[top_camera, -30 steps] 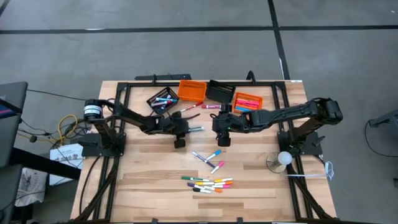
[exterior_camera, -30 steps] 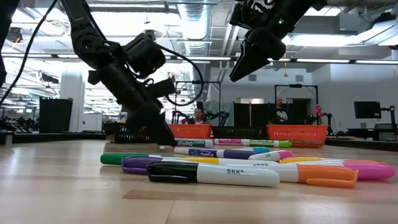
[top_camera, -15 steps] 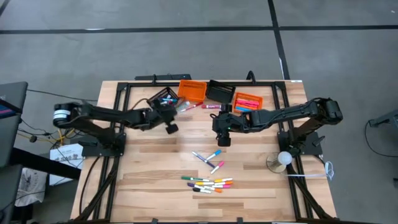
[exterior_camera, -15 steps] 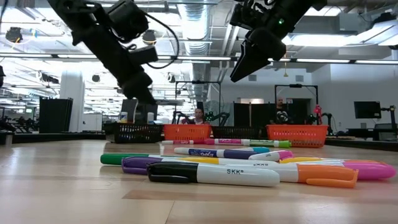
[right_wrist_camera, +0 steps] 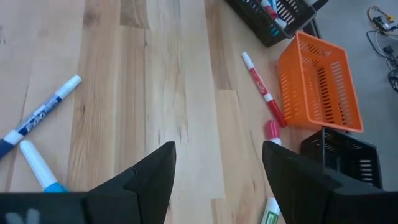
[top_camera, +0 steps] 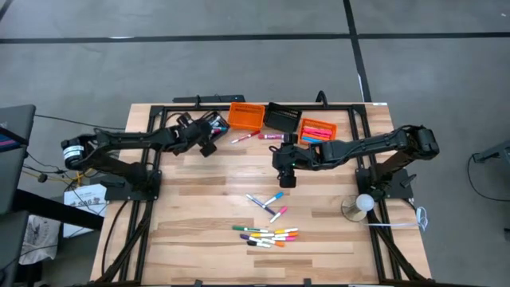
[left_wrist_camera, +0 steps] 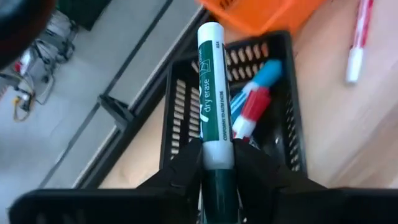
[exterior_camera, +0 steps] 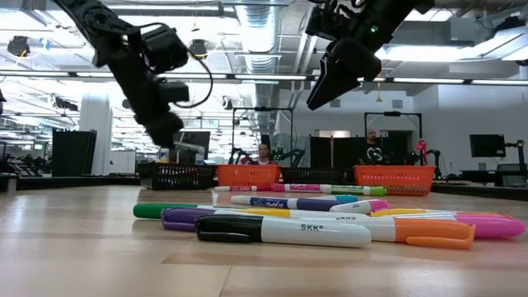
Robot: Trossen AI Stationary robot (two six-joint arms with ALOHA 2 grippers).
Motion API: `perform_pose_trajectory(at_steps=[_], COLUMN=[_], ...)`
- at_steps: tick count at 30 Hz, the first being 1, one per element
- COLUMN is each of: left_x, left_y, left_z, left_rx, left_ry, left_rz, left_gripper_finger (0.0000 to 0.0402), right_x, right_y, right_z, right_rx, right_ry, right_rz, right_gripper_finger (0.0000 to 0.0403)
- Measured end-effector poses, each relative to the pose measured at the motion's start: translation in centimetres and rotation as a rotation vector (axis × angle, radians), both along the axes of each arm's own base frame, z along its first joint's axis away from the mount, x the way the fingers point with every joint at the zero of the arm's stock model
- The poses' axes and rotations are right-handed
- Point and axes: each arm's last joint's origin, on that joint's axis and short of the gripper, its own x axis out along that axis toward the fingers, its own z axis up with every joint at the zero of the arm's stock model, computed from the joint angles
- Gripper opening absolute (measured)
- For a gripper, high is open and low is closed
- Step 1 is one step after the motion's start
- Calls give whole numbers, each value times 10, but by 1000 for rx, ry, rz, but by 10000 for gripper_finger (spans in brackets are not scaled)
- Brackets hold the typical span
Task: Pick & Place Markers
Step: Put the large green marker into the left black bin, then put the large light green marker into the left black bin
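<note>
My left gripper (top_camera: 205, 144) (left_wrist_camera: 217, 149) hangs above the far-left black bin (left_wrist_camera: 177, 106) (top_camera: 209, 126), shut on a white dry-erase marker with a dark green cap (left_wrist_camera: 211, 93). Blue and red markers (left_wrist_camera: 252, 106) lie inside that bin. My right gripper (top_camera: 284, 178) (right_wrist_camera: 217, 149) hovers open over the table's middle, holding nothing. Loose markers lie flat on the wood: a cluster near the front (top_camera: 267, 235) (exterior_camera: 330, 223), three in the middle (top_camera: 268, 202) and two red ones (top_camera: 256, 136) by the bins. My left gripper pinches the marker's dark green cap end (left_wrist_camera: 217, 177) between its two fingers (left_wrist_camera: 186, 165). The fingers lie along the marker, slanting down toward the far edge. The white barrel (left_wrist_camera: 210, 68) juts out past the fingertips, lifted clear above the black bin.
Along the far edge stand an orange bin (top_camera: 246, 116), a second black bin (top_camera: 281, 118) and an orange bin holding pink and blue markers (top_camera: 317, 130). A small lamp-like stand (top_camera: 360, 205) sits at the right. People sit in the room beyond (exterior_camera: 264, 153).
My left gripper has risen from the table's middle and swung toward the far-left black bin, tipping from steeply downward to a shallower slant. The green-capped marker that lay beside it has come up with it, clear of the table.
</note>
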Motion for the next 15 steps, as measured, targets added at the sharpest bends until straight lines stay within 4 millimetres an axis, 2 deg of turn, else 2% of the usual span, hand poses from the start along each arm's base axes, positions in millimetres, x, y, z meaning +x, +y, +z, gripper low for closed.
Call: perform_pose_trajectory(at_steps=[6, 10, 15], left_x=[-12, -12, -10], left_y=[5, 4, 2], left_z=[-13, -15, -14], left_rx=[-23, -46, -58], left_ry=[40, 18, -41], left_rz=[32, 32, 65], left_gripper_finger=[115, 139, 157], right_x=[-1, -1, 2], right_y=[0, 3, -2], right_z=[-1, -1, -7], right_rx=[1, 31, 56], right_ry=[17, 17, 17], right_rz=[2, 31, -38], right_gripper_finger=[232, 232, 232])
